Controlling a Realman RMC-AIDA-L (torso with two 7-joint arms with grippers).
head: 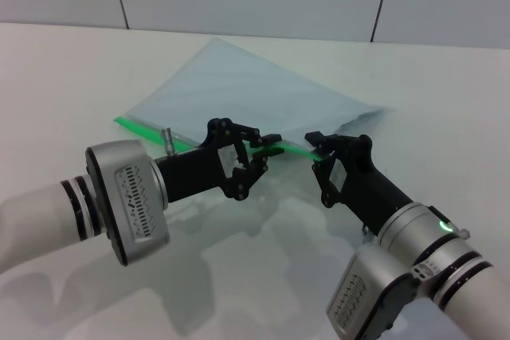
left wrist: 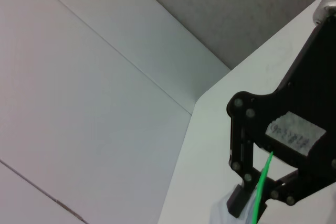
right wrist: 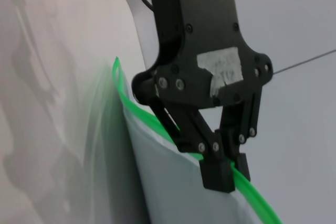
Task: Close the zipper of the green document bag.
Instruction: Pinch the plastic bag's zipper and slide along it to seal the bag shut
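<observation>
We see the green document bag [head: 239, 89] partly lifted mid-table, the zipper [head: 143, 127] along its near edge; the left gripper [head: 267, 149] is pinched on that strip, the right gripper [head: 317, 149] closed on it just right; pulling unevenly could buckle the pouch or slip; the slider stays hidden.

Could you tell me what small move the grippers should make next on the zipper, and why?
Probably the left gripper should slide along the zipper while the right gripper holds. Both grippers look pinched on the green strip near the middle of the bag, lifting that edge off the table. The slider isn't identifiable here, so the direction is a guess.
</observation>
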